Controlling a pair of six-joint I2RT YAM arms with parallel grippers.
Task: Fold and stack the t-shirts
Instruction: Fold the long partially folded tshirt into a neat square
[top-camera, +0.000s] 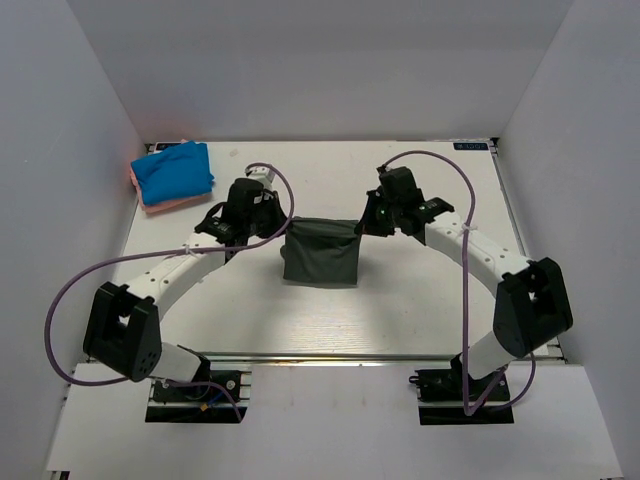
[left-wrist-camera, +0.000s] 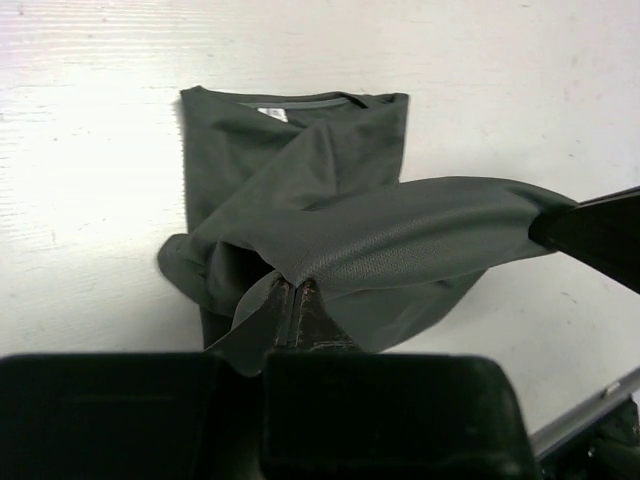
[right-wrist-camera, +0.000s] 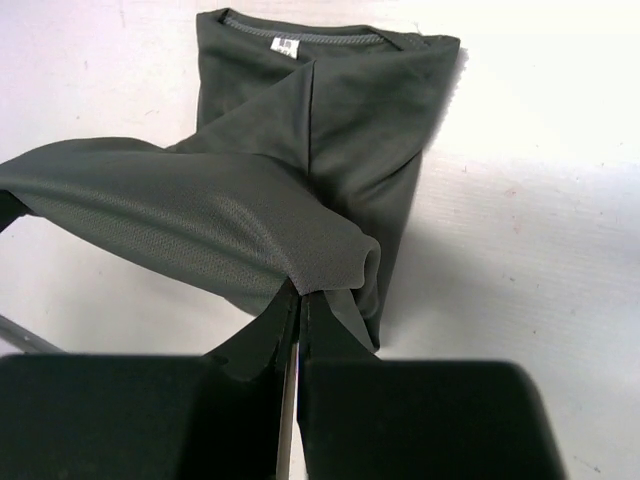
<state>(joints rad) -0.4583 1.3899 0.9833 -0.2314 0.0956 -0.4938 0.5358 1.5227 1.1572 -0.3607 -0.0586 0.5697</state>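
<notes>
Top external shows your left claw (top-camera: 278, 224) and right claw (top-camera: 364, 222) each pinching the lifted edge of the dark grey-green t-shirt (top-camera: 320, 255) mid table (top-camera: 400, 310); keep it taut and level, then lay it squarely over the collar (left-wrist-camera: 300, 100).

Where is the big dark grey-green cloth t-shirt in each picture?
Top external: the dark grey-green cloth t-shirt sits mid-table, between the two arms.
Left wrist: the t-shirt fills the middle, neck label toward the top.
Right wrist: the t-shirt fills the middle, neck label at the top.
Shared landmark: its lifted edge, stretched between the left gripper and right gripper.
</notes>
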